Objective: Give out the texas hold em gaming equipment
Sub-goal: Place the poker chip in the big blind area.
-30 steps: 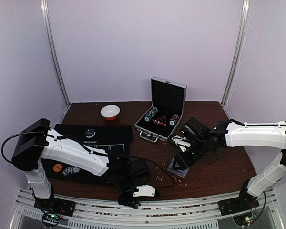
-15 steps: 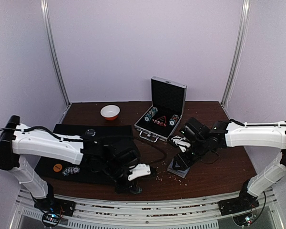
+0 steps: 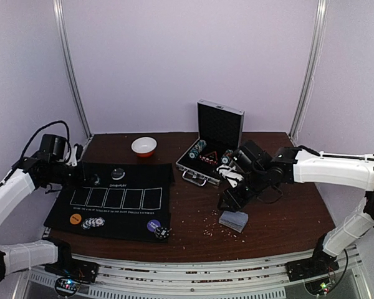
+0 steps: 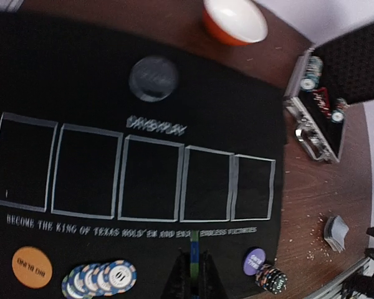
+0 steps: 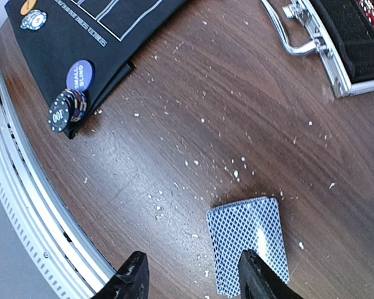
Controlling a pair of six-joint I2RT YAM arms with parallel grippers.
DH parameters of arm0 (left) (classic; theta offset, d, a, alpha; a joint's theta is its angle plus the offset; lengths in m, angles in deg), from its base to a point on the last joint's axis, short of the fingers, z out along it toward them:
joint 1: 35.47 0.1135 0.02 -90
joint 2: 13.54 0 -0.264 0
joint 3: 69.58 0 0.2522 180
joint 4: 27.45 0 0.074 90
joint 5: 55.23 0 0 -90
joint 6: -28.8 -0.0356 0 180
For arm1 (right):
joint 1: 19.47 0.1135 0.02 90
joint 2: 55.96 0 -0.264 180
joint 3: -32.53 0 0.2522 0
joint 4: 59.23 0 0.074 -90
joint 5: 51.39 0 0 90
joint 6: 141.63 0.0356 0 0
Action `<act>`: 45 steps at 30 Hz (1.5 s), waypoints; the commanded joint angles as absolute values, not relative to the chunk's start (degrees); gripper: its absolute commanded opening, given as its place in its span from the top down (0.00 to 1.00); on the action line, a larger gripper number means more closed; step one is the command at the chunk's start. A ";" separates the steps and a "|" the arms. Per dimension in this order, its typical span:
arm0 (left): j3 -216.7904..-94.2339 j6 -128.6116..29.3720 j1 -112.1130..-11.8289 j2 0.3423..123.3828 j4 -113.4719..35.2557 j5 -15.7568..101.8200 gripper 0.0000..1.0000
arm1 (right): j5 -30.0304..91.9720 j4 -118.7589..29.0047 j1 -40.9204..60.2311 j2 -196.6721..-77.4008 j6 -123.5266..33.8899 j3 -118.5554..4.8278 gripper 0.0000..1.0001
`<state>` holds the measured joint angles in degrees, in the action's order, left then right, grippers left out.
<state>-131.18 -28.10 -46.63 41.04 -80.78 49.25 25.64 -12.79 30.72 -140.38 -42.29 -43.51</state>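
The black Texas hold'em mat (image 3: pixel 121 198) carries an orange disc (image 3: pixel 75 218), fanned striped chips (image 3: pixel 93 222), a purple disc (image 3: pixel 153 225), a dark chip stack (image 3: pixel 162 233) and a black disc (image 3: pixel 117 174). The left arm (image 3: pixel 50 163) is raised at the left. Its gripper (image 4: pixel 193 271) is shut on a blue-green poker chip (image 4: pixel 194 252) held edge-on, high over the mat (image 4: pixel 143 162). The grey-blue card deck (image 3: pixel 233 220) lies on the table. My right gripper (image 5: pixel 193 280) hangs open just above the deck (image 5: pixel 246 243), one finger over it and the other off to its left, touching nothing.
An open metal case (image 3: pixel 212 149) with chip rolls stands at the back centre, and a red-rimmed white bowl (image 3: pixel 144 146) to its left. White crumbs litter the wood near the deck. The metal rail (image 3: pixel 174 274) runs along the near edge.
The left arm has swung from the table's front centre back to the left and up, uncovering the purple disc and dark chip stack. The right gripper has lifted off the deck and opened slightly.
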 commanded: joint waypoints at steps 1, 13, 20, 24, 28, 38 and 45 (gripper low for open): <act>-124.18 -24.16 -33.32 43.42 -84.44 58.45 1.00 | 24.22 -10.08 28.75 -142.86 -46.35 -46.70 0.48; -113.59 -8.95 -21.85 43.26 -80.92 56.68 1.00 | 20.24 -8.31 23.47 -146.04 -51.08 -47.09 0.48; -111.48 -9.69 -21.93 43.43 -84.03 57.85 1.00 | 19.72 -8.36 22.60 -147.45 -51.67 -47.51 0.48; -110.48 -9.66 -22.02 43.71 -84.24 57.11 1.00 | 19.39 -8.04 22.21 -148.14 -51.90 -47.93 0.48; -110.55 -9.63 -22.28 43.83 -84.69 56.44 1.00 | 19.28 -7.85 22.11 -148.08 -51.90 -47.91 0.48; -109.48 -9.11 -22.52 44.33 -85.10 55.65 0.79 | 19.36 -7.53 21.84 -148.10 -51.90 -48.11 0.48; -111.92 -9.58 -22.51 45.15 -87.00 52.27 0.63 | 19.52 -7.51 21.78 -147.98 -51.87 -48.24 0.47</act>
